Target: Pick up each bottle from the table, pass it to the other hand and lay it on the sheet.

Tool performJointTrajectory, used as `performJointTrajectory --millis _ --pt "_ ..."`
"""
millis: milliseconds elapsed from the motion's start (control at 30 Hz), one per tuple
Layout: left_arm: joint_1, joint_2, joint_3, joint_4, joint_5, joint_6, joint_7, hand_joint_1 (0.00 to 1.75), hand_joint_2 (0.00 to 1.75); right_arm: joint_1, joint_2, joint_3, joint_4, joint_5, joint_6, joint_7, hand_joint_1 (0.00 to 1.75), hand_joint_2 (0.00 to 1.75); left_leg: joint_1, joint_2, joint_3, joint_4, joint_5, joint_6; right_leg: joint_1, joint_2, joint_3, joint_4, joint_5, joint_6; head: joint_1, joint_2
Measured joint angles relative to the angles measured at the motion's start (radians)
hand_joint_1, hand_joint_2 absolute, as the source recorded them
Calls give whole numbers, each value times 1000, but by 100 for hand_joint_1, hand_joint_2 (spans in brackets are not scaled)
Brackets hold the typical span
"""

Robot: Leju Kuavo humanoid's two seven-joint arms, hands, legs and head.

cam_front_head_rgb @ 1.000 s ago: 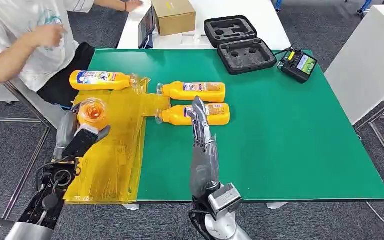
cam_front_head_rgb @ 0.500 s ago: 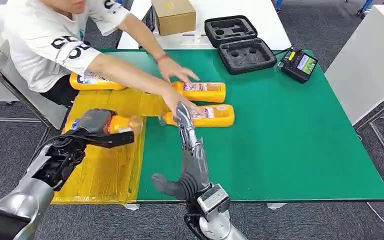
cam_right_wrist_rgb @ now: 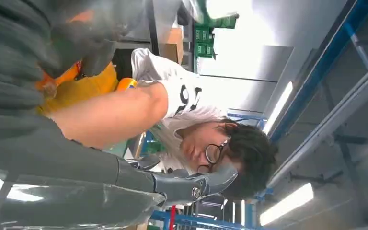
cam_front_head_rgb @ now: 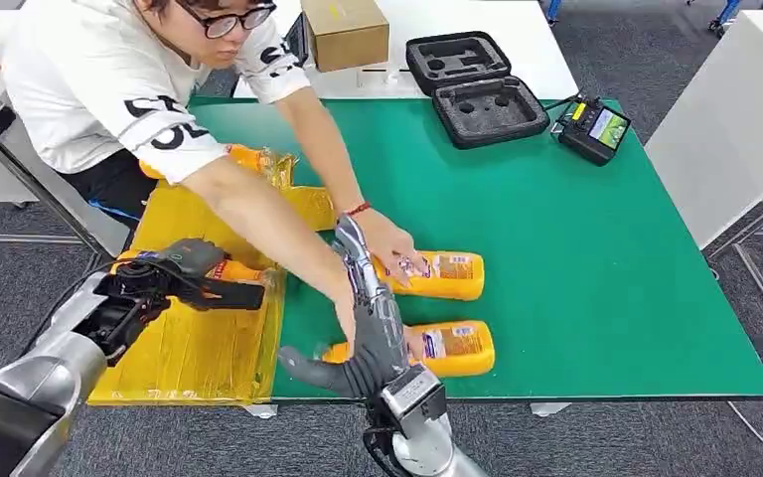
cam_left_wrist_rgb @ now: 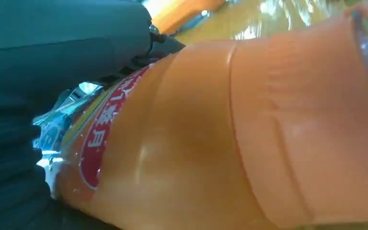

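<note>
My left hand grips an orange bottle on its side, low over the yellow sheet. In the left wrist view the bottle lies against my dark fingers. My right hand stands open above the green mat's front edge, fingers stretched forward and thumb out, holding nothing; its fingertips appear in the right wrist view. A person leans over the table with a hand on each of two orange bottles, just beyond and to the right of my right hand. Another bottle lies at the sheet's far end, partly behind the person's arm.
The person's arms cross between my two hands. A black foam case, a cardboard box and a controller sit at the back. The green mat stretches to the right, with a white table beyond it.
The person leaned in and dragged two bottles toward the front edge. My left hand tipped its bottle from upright onto its side and lowered it. My right hand drew back, thumb spreading out.
</note>
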Motion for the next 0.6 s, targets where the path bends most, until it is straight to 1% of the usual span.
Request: performJointTrajectory --millis 67,100,133,167,200,400,433,600 --pt "-12 -1 -8 13 -6 -27 1 175 175 0 3 -1 6 1 0 0 0 175 0 0 0 0 0 0 0 0 0 0 0 0 0 0" --pt "-16 -1 -12 18 -6 -35 2 96 175 0 5 -3 10 2 0 0 0 175 0 0 0 0 0 0 0 0 0 0 0 0 0 0" --pt "-20 -2 -14 23 -3 -39 3 26 175 0 8 -5 14 2 0 0 0 175 0 0 0 0 0 0 0 0 0 0 0 0 0 0" --pt "-23 -3 -17 27 3 -45 3 7 175 -1 10 -6 16 3 0 0 0 175 0 0 0 0 0 0 0 0 0 0 0 0 0 0" --pt "-25 -5 -18 31 5 -50 3 0 175 -1 11 -8 19 3 0 0 0 175 0 0 0 0 0 0 0 0 0 0 0 0 0 0" --pt "-35 -10 -19 49 24 -100 -11 0 175 -1 16 -16 43 6 0 0 0 175 0 0 0 0 0 0 0 0 1 0 0 0 0 0" --pt "-37 -11 -21 52 20 -101 -11 0 0 -1 17 -16 47 6 0 0 0 175 0 0 0 0 0 0 0 0 1 0 0 0 0 0" --pt "-40 -21 -26 57 23 -92 2 0 0 -3 18 -29 66 6 -4 0 0 175 0 0 1 0 0 0 0 0 1 0 0 0 0 0"
